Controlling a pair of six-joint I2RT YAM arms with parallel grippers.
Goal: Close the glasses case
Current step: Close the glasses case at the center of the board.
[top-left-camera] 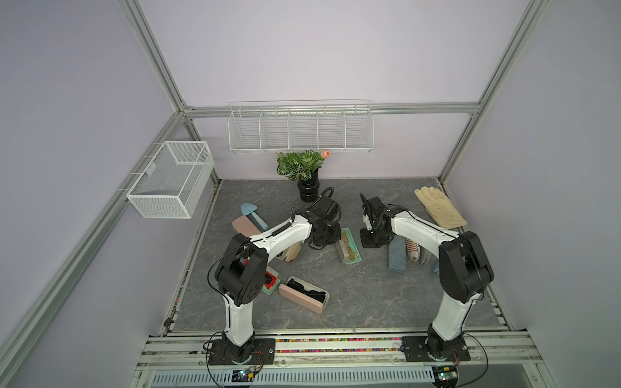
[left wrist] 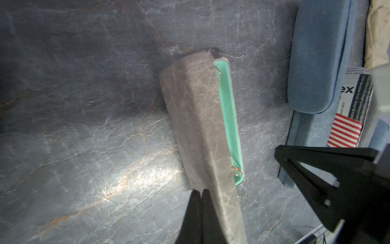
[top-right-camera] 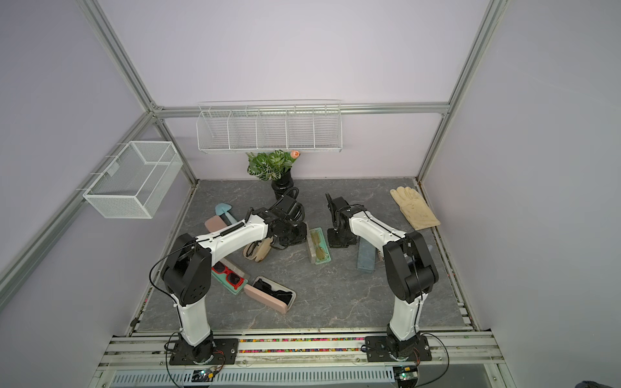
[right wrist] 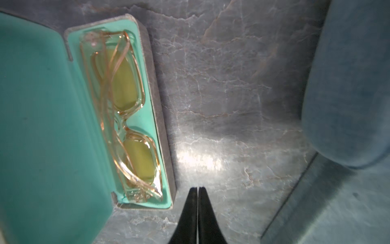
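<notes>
The glasses case (top-left-camera: 349, 250) (top-right-camera: 319, 247) lies open in the middle of the table, grey outside and teal inside. Yellow-lensed clear-framed glasses (right wrist: 124, 88) lie in its base (right wrist: 160, 118). The lid (left wrist: 196, 118) stands raised on its long edge, grey outside showing in the left wrist view, teal lining (right wrist: 42, 105) in the right wrist view. My left gripper (left wrist: 200, 191) (top-left-camera: 331, 240) is shut, its tips against the lid's grey outside near one end. On the base's side of the case, my right gripper (right wrist: 198, 188) (top-left-camera: 368, 240) is shut just over the table, holding nothing.
A blue case (top-left-camera: 396, 257) lies right of the right gripper. A pink case with dark glasses (top-left-camera: 304, 294) and red sunglasses (top-right-camera: 228, 275) lie front left. A potted plant (top-left-camera: 307, 189) stands at the back, a glove (top-left-camera: 440, 208) back right, another pink case (top-left-camera: 245, 225) left.
</notes>
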